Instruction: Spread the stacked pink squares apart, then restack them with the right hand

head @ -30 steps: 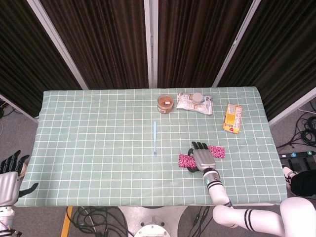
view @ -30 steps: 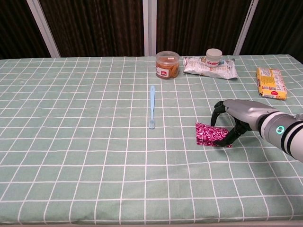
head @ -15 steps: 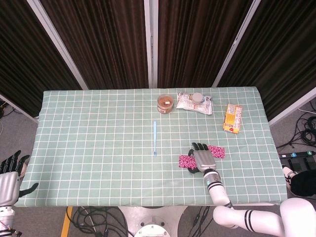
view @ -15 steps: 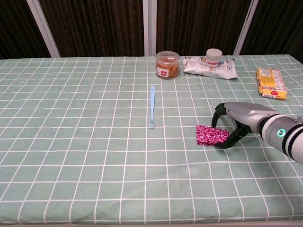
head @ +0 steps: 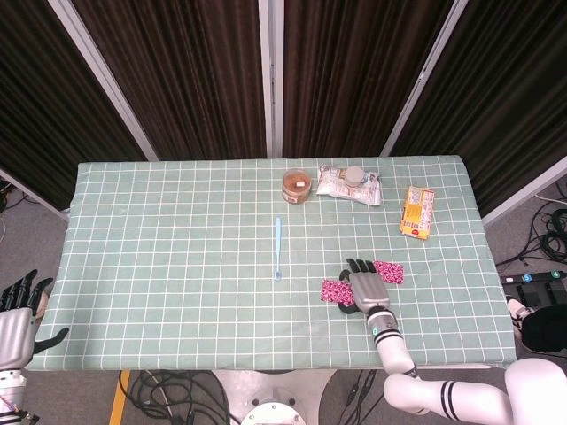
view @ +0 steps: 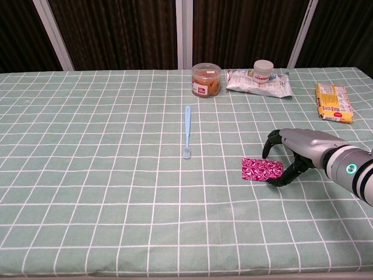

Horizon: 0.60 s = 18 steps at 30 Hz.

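**Q:** How far along am I, as far as the two views show?

**A:** The spreading looks done. In the head view two pink patterned fabric squares lie flat and apart on the green checked tablecloth (head: 177, 230), with my right hand (head: 366, 287) between them: the near pink square (head: 334, 289) just on the side toward the light-blue plastic spoon (head: 277, 249), the far pink square (head: 389, 272) on the side away from it. Restacking, I judge, has not begun.

**Q:** What is the right hand doing?

**A:** In the chest view it arches over the cloth with its fingers (view: 273, 142) curled down, the tips at or near the near square's edge away from the spoon. I see nothing lifted or pinched. Whether it presses the fabric I cannot tell.

**Q:** And the left hand?

**A:** My left hand (head: 19, 305) hangs off the table, well away from the spoon, its fingers apart and holding nothing.

**Q:** How do the squares lie?

**A:** The near one is a slightly oblong patch, its long axis running crosswise to the spoon's handle, pointing from the spoon toward my right hand. The far one lies roughly parallel to it.
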{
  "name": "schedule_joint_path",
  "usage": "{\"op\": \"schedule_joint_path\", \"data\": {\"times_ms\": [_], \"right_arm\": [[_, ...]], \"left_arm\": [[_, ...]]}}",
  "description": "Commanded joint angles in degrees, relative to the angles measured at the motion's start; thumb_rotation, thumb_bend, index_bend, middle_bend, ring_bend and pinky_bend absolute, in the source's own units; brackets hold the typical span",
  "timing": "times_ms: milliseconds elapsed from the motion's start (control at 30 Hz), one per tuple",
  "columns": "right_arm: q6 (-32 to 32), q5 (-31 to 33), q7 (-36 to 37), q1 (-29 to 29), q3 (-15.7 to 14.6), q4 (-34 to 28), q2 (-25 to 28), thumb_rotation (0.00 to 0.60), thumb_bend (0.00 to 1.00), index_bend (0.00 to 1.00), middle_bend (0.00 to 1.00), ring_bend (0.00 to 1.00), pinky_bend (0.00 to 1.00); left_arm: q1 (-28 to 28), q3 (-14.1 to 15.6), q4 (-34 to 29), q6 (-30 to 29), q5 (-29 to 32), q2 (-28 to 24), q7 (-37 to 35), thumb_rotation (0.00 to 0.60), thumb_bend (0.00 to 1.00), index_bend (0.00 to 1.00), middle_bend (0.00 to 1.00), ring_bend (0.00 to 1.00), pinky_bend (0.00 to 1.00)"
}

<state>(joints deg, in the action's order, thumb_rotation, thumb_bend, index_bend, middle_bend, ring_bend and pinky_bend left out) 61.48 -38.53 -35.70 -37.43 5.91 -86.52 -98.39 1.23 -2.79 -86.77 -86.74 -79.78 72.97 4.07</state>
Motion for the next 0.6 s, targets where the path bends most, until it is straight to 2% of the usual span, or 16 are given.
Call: {"op": "schedule_joint_path", "data": {"times_ms": [33, 200, 367, 600], "right_arm": [[0.3, -0.5, 0.3, 0.2, 0.2, -0.3, 0.4, 0.49, 0.17, 0.28, 0.04, 0.0, 0.0], [1.7, -1.5, 1.7, 1.3, 1.1, -0.4, 3.2, 0.483, 0.17, 0.27, 0.04, 0.0, 0.0], [0.6, 0.0, 2.9, 2.2, 2.0, 2.2, 6.7, 0.485, 0.16, 0.27, 0.04, 0.0, 0.0], [-2.9, 0.8, 5.0, 3.1, 1.5, 7.2, 6.8, 0.48, 0.16, 0.27, 0.04, 0.0, 0.0]], "left_arm": [[0.0, 0.0, 0.0, 0.0, 0.0, 0.0, 0.0, 0.6, 0.17, 0.22, 0.15, 0.11, 0.13], [0.0, -0.1, -0.1, -0.1, -0.1, -0.1, 0.0, 0.6, 0.17, 0.22, 0.15, 0.11, 0.13], [0.1, 0.0, -0.4, -0.2, -0.1, -0.1, 0.1, 0.6, 0.17, 0.22, 0.15, 0.11, 0.13], [-0.1, 0.0, -1.2, -0.1, -0.3, -0.4, 0.8, 0.6, 0.17, 0.22, 0.15, 0.11, 0.13]]}}
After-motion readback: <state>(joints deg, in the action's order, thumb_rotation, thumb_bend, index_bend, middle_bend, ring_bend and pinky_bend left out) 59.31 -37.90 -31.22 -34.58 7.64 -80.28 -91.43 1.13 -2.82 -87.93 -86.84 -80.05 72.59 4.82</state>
